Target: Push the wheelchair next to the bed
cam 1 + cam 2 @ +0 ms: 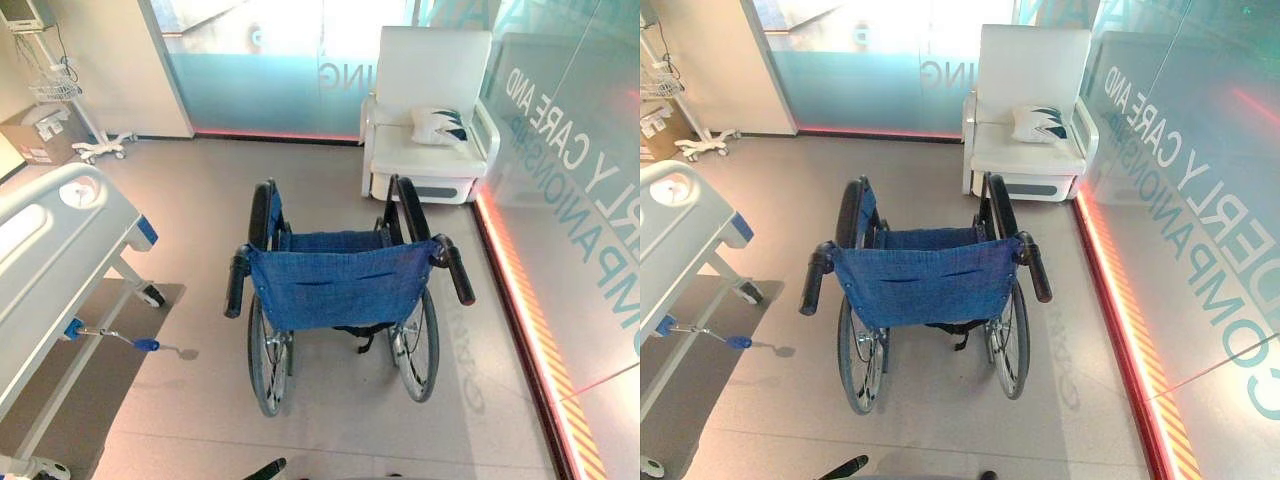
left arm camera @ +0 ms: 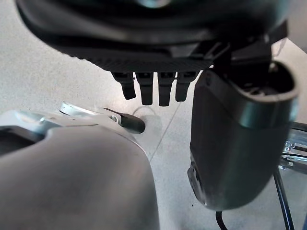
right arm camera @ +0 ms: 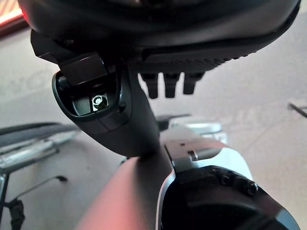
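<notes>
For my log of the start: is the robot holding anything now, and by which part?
Nothing is held. The left hand and the right hand hang with straight fingers over bare floor. The wheelchair stands ahead, both push handles free.

A white armchair (image 1: 425, 110) with a cushion (image 1: 438, 125) stands against the glass wall (image 1: 570, 150).

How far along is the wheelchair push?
Not begun. The wheelchair stands mid-floor, apart from the bed at left, its push handles untouched. The left hand and right hand hang open, holding nothing. Left: grip both handles and push toward the bed.
</notes>
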You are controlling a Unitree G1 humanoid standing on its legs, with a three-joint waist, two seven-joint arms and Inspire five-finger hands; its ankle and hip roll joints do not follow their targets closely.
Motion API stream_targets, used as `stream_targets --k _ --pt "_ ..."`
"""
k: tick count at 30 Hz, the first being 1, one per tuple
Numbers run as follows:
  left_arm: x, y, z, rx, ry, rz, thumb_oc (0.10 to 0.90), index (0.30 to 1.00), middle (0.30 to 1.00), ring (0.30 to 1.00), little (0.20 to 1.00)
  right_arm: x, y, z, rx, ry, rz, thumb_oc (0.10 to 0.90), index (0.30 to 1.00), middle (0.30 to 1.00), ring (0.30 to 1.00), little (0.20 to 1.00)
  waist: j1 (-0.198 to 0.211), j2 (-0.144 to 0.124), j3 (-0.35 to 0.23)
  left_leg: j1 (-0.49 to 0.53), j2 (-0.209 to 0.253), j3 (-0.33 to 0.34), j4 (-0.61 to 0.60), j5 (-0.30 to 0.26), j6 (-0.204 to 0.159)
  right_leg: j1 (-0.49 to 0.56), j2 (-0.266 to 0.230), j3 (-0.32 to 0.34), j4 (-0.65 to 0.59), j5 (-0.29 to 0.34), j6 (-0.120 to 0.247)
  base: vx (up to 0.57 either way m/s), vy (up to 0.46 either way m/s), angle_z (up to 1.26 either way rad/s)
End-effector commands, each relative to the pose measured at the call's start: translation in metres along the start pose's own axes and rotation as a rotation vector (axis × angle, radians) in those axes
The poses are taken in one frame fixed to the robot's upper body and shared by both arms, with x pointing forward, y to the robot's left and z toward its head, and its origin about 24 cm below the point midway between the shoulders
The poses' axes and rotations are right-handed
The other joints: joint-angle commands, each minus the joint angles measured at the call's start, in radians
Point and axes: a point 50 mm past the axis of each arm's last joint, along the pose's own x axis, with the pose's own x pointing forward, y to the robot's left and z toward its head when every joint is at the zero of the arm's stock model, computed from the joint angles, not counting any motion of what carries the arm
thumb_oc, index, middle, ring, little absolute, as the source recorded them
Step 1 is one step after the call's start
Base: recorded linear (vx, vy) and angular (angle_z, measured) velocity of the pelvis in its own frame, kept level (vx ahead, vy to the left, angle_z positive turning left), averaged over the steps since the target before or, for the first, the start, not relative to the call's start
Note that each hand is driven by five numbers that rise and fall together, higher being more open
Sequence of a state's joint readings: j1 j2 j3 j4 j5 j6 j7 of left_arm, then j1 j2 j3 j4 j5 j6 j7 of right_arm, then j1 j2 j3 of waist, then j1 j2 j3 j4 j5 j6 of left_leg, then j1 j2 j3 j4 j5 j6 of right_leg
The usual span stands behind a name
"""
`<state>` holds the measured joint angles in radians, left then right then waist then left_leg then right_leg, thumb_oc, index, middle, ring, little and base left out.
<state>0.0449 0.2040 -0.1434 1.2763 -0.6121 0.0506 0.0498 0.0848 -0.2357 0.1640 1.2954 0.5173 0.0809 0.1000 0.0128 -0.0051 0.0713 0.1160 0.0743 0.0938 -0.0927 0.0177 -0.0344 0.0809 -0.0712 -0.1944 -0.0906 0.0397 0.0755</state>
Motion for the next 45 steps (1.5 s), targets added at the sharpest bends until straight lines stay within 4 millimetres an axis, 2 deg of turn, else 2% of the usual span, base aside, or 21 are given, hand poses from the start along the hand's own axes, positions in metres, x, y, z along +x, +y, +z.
stream_targets --k 1,21,26,29,30,32,33,34,35,36,37,38,39,40,41,42,45 --pt "0.001 -0.018 -0.002 0.025 0.032 -0.053 0.8 0.9 0.9 0.9 0.9 0.004 0.026 0.013 0.014 -0.015 0.078 0.8 0.9 0.9 0.9 0.9 -0.012 0.016 0.037 -0.037 -0.008 0.003 0.005 0.005 -0.001 0.004 -0.045 -0.022 0.01 0.009 0.02 0.0 0.0 0.0" --pt "0.001 -0.012 -0.005 0.032 0.052 -0.009 0.8 0.9 0.9 0.9 0.9 0.003 0.02 0.007 0.0 0.013 0.066 0.8 0.9 0.9 0.9 0.9 -0.01 0.024 0.027 -0.022 -0.01 -0.007 0.005 -0.002 -0.004 0.025 -0.045 -0.028 0.003 -0.001 0.017 0.01 0.0 0.0" --pt "0.001 -0.009 0.003 0.0 0.011 0.019 0.8 0.9 0.9 0.9 0.9 0.003 0.015 0.012 0.006 -0.018 0.02 0.8 0.9 0.9 0.9 0.9 -0.011 0.026 0.035 -0.022 -0.01 -0.009 0.005 0.002 -0.005 0.024 -0.045 -0.027 0.003 0.002 0.018 0.04 0.0 0.0" --pt "0.001 -0.004 0.018 -0.054 -0.061 0.025 0.8 0.9 0.9 0.9 0.9 0.001 0.006 0.026 0.08 -0.073 -0.021 0.8 0.9 0.9 0.9 0.9 -0.014 0.028 0.043 -0.023 -0.009 -0.006 0.005 0.004 -0.005 0.022 -0.045 -0.023 0.003 0.004 0.019 0.03 -0.001 0.0" --pt "0.0 0.005 0.034 -0.094 -0.123 0.032 0.8 0.9 0.9 0.9 0.9 -0.002 -0.005 0.041 0.139 -0.145 -0.05 0.8 0.9 0.9 0.9 0.9 -0.016 0.029 0.047 -0.023 -0.008 -0.004 0.005 0.005 -0.003 0.021 -0.044 -0.02 0.003 0.005 0.02 0.04 -0.007 0.0" --pt "-0.004 0.015 0.055 -0.131 -0.208 0.052 0.8 0.9 0.9 0.9 0.9 -0.007 -0.017 0.061 0.209 -0.231 -0.081 0.8 0.9 0.9 0.9 0.9 -0.017 0.03 0.049 -0.024 -0.006 -0.004 0.005 0.005 -0.002 0.019 -0.042 -0.015 0.003 0.005 0.021 0.02 -0.007 0.0" --pt "-0.004 0.017 0.059 -0.134 -0.223 0.057 0.8 0.9 0.9 0.9 0.9 -0.008 -0.019 0.064 0.217 -0.248 -0.088 0.8 0.9 0.9 0.9 0.9 -0.017 0.03 0.049 -0.024 -0.005 -0.004 0.005 0.005 -0.001 0.018 -0.042 -0.015 0.003 0.005 0.021 0.0 0.0 0.0" --pt "-0.01 0.027 0.079 -0.16 -0.318 0.08 0.8 0.9 0.9 0.9 0.9 -0.015 -0.03 0.081 0.261 -0.349 -0.122 0.8 0.9 0.9 0.9 0.9 -0.016 0.029 0.049 -0.025 -0.004 -0.005 0.005 0.004 -0.001 0.016 -0.04 -0.012 0.003 0.004 0.022 0.0 0.0 0.0" --pt "-0.012 0.03 0.084 -0.167 -0.335 0.083 0.8 0.9 0.9 0.9 0.9 -0.018 -0.033 0.085 0.271 -0.37 -0.127 0.8 0.9 0.9 0.9 0.9 -0.016 0.028 0.049 -0.026 -0.004 -0.006 0.005 0.004 -0.001 0.016 -0.039 -0.011 0.003 0.005 0.022 0.02 -0.03 0.02" --pt "-0.017 0.041 0.098 -0.177 -0.404 0.097 0.8 0.9 0.9 0.9 0.9 -0.023 -0.041 0.094 0.29 -0.429 -0.15 0.8 0.9 0.9 0.9 0.9 -0.017 0.027 0.048 -0.028 -0.005 -0.006 0.005 0.004 0.0 0.014 -0.038 -0.01 0.003 0.006 0.023 0.0 0.0 0.0" --pt "-0.018 0.042 0.1 -0.174 -0.415 0.1 0.8 0.9 0.9 0.9 0.9 -0.024 -0.042 0.095 0.289 -0.438 -0.155 0.8 0.9 0.9 0.9 0.9 -0.017 0.027 0.048 -0.028 -0.005 -0.006 0.005 0.004 -0.001 0.014 -0.038 -0.01 0.003 0.006 0.023 0.0 0.0 0.0" --pt "-0.028 0.055 0.125 -0.171 -0.52 0.125 0.8 0.9 0.9 0.9 0.9 -0.033 -0.055 0.11 0.311 -0.52 -0.186 0.8 0.9 0.9 0.9 0.9 -0.016 0.024 0.046 -0.031 -0.003 -0.007 0.005 0.004 -0.003 0.012 -0.038 -0.013 0.003 0.007 0.024 0.0 0.0 0.0" --pt "-0.036 0.062 0.139 -0.167 -0.578 0.143 0.8 0.9 0.9 0.9 0.9 -0.041 -0.065 0.121 0.33 -0.573 -0.208 0.8 0.9 0.9 0.9 0.9 -0.014 0.022 0.045 -0.032 -0.002 -0.007 0.005 0.004 -0.004 0.012 -0.038 -0.015 0.003 0.007 0.024 0.0 0.0 0.0" --pt "-0.039 0.065 0.145 -0.16 -0.605 0.152 0.8 0.9 0.9 0.9 0.9 -0.044 -0.069 0.126 0.338 -0.596 -0.219 0.8 0.9 0.9 0.9 0.9 -0.014 0.02 0.045 -0.032 -0.002 -0.007 0.005 0.004 -0.005 0.012 -0.038 -0.016 0.003 0.007 0.024 0.0 0.0 0.0" --pt "-0.054 0.073 0.169 -0.156 -0.72 0.168 0.8 0.9 0.9 0.9 0.9 -0.058 -0.083 0.142 0.373 -0.673 -0.253 0.8 0.9 0.9 0.9 0.9 -0.011 0.017 0.045 -0.032 -0.001 -0.007 0.005 0.004 -0.006 0.013 -0.038 -0.016 0.003 0.008 0.025 0.0 0.0 0.0" --pt "-0.066 0.075 0.184 -0.16 -0.79 0.162 0.8 0.9 0.9 0.9 0.9 -0.069 -0.089 0.154 0.393 -0.734 -0.281 0.8 0.9 0.9 0.9 0.9 -0.008 0.015 0.046 -0.033 0.0 -0.007 0.005 0.005 -0.007 0.013 -0.038 -0.018 0.003 0.008 0.023 0.0 0.0 0.0" --pt "-0.09 0.08 0.208 -0.172 -0.931 0.147 0.8 0.9 0.9 0.9 0.9 -0.094 -0.1 0.177 0.445 -0.869 -0.341 0.8 0.9 0.9 0.9 0.9 -0.006 0.013 0.051 -0.034 0.001 -0.01 0.005 0.005 -0.008 0.014 -0.038 -0.019 0.003 0.009 0.022 0.0 0.0 0.0"
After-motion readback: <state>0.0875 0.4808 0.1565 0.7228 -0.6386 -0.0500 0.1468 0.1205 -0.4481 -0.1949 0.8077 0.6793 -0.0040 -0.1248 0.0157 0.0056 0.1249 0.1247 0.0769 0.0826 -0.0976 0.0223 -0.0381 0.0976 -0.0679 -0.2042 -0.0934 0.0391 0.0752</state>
